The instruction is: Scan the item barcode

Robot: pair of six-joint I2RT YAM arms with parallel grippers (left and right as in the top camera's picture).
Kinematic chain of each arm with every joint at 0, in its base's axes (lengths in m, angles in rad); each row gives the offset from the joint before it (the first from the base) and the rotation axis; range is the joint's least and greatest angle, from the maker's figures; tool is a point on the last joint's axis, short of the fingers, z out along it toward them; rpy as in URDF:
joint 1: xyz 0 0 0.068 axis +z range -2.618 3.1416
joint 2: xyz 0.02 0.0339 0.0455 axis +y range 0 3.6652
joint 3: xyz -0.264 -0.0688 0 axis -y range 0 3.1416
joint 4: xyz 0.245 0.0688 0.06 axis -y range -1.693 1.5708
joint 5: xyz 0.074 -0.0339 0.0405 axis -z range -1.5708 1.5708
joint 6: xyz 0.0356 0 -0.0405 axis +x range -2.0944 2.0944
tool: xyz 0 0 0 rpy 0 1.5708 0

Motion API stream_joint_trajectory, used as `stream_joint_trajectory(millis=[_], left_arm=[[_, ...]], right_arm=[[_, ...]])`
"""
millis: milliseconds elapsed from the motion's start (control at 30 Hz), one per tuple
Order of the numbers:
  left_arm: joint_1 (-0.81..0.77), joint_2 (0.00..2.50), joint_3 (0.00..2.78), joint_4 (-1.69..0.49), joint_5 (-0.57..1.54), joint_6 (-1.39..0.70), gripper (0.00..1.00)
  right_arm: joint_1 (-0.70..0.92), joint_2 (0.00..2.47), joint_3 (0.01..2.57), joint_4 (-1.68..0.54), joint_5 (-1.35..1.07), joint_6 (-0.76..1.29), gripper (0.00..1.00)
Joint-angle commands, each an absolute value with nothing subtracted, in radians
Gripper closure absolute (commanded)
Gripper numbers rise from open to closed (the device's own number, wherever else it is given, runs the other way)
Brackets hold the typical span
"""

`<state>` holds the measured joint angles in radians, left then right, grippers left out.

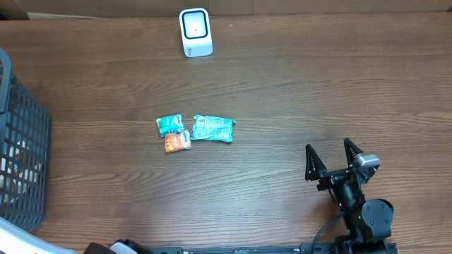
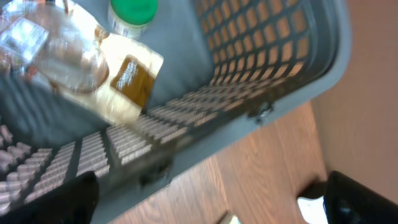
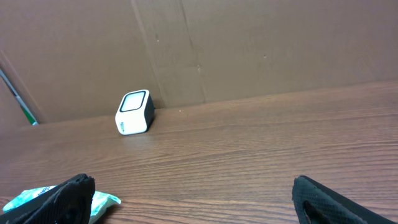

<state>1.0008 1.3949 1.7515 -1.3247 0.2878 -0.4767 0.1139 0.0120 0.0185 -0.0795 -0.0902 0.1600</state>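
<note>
On the brown wood-grain worktop (image 1: 318, 77), three packets lay clustered mid-surface: a small teal packet (image 1: 169, 124), an orange packet (image 1: 177, 142) touching it, and a larger teal packet (image 1: 212, 128) just beside. The white scanner (image 1: 195, 32) stood at the far edge, well apart from them, close to a brown cardboard wall (image 3: 249, 50). A grey mesh basket (image 1: 21, 162) sat at the left edge, holding a green-capped bottle (image 2: 132, 12), a tan pouch (image 2: 124, 84) and a blurred clear pack (image 2: 50, 50). The right end effector (image 1: 328, 146) was released and empty, front right. The left end effector (image 2: 211, 205) hung over the basket rim, fingers spread wide, gripping nothing.
</note>
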Motion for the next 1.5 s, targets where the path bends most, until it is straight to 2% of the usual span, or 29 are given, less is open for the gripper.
stream_joint_trajectory(millis=[0,200,567,767,1100,1467], left_arm=[[0.998,1.392,1.768,-1.363,0.295,-0.449,0.00],[0.998,1.393,1.768,-1.378,0.296,-0.391,0.00],[0.999,1.440,1.767,-1.238,0.297,-0.314,0.01],[0.999,1.604,1.767,-1.200,0.304,-0.312,0.00],[0.981,1.911,1.767,-1.191,0.302,-0.322,0.05],[0.953,1.988,1.748,-1.170,0.031,-0.460,0.05]], right_arm=[[0.119,0.003,0.008,-0.076,-0.091,0.159,0.00],[0.119,0.003,0.008,-0.076,-0.091,0.159,0.00],[0.119,0.003,0.008,-0.076,-0.091,0.159,0.00],[0.119,0.003,0.008,-0.076,-0.091,0.159,0.00],[0.119,0.003,0.008,-0.076,-0.091,0.159,0.00],[0.119,0.003,0.008,-0.076,-0.091,0.159,0.00]])
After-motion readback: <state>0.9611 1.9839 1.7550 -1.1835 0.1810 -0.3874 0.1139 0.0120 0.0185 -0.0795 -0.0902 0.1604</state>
